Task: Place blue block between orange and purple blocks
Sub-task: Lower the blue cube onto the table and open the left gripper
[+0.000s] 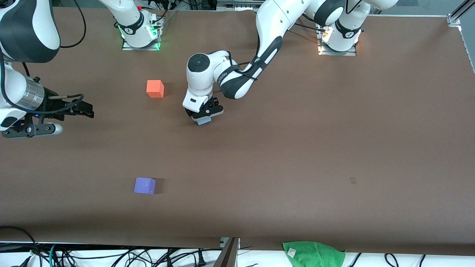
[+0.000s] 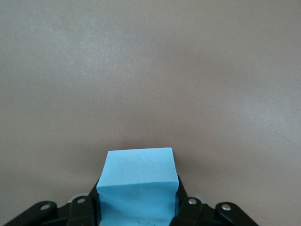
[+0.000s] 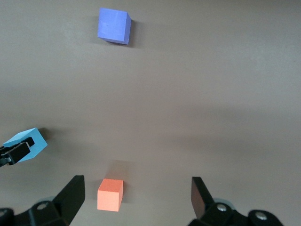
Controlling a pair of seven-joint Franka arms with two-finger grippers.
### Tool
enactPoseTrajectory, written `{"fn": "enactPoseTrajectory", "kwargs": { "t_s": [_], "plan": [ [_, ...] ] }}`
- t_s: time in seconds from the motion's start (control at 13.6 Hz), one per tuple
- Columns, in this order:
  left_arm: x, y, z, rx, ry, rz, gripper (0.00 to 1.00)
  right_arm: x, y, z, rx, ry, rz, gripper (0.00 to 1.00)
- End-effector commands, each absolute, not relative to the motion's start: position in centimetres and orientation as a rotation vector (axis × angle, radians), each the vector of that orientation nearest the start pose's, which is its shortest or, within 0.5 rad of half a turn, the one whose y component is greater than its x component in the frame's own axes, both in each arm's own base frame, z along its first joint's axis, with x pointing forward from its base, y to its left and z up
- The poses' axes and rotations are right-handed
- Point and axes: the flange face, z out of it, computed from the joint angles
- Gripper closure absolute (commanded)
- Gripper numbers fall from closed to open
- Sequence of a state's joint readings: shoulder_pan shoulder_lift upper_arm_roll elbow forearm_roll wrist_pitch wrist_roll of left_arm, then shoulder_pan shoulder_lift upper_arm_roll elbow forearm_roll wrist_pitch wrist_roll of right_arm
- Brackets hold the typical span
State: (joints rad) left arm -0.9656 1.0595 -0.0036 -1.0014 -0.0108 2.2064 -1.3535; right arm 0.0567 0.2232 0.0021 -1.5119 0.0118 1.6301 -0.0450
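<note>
My left gripper (image 1: 203, 117) is shut on the light sky-blue block (image 1: 204, 121) and holds it low over bare table. In the left wrist view the blue block (image 2: 138, 181) sits between the black fingers (image 2: 188, 212). The orange block (image 1: 155, 89) rests on the table toward the right arm's end from it. The purple block (image 1: 144, 185) lies nearer to the front camera than the orange one. My right gripper (image 1: 86, 109) is open and empty, waiting above the table's right-arm end. Its wrist view shows the orange block (image 3: 110, 194), the purple block (image 3: 114, 26) and the held blue block (image 3: 26, 145).
A green cloth (image 1: 313, 254) hangs at the table's edge nearest the front camera, beside a metal post (image 1: 228, 253) and loose cables. A small dark mark (image 1: 352, 180) is on the brown table toward the left arm's end.
</note>
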Motion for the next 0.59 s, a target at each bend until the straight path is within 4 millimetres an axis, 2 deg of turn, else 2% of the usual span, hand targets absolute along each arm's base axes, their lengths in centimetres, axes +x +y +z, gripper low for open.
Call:
{"fn": "enactPoseTrajectory", "kwargs": {
  "t_s": [0.0, 0.07, 0.22, 0.37, 0.51],
  "plan": [
    [45.44, -65.56, 21.31, -3.218, -0.576, -0.110, 0.50, 62.08, 4.02, 52.88, -3.120, -0.165, 0.154, 0.00],
    [45.45, -65.56, 21.31, -3.218, -0.575, -0.112, 0.24, 62.08, 4.04, 52.88, -3.118, -0.165, 0.154, 0.00],
    [45.45, -65.51, 21.13, -3.215, -0.563, -0.122, 0.00, 62.08, 4.04, 52.88, -3.118, -0.165, 0.154, 0.00],
    [45.48, -65.35, 20.95, -3.192, -0.498, -0.201, 0.00, 62.10, 3.94, 52.95, -3.118, -0.163, 0.151, 0.00],
    [46.09, -65.08, 21.81, -3.194, -0.499, -0.227, 0.00, 62.12, 4.06, 52.80, -3.117, -0.162, 0.154, 0.00]
  ]
}}
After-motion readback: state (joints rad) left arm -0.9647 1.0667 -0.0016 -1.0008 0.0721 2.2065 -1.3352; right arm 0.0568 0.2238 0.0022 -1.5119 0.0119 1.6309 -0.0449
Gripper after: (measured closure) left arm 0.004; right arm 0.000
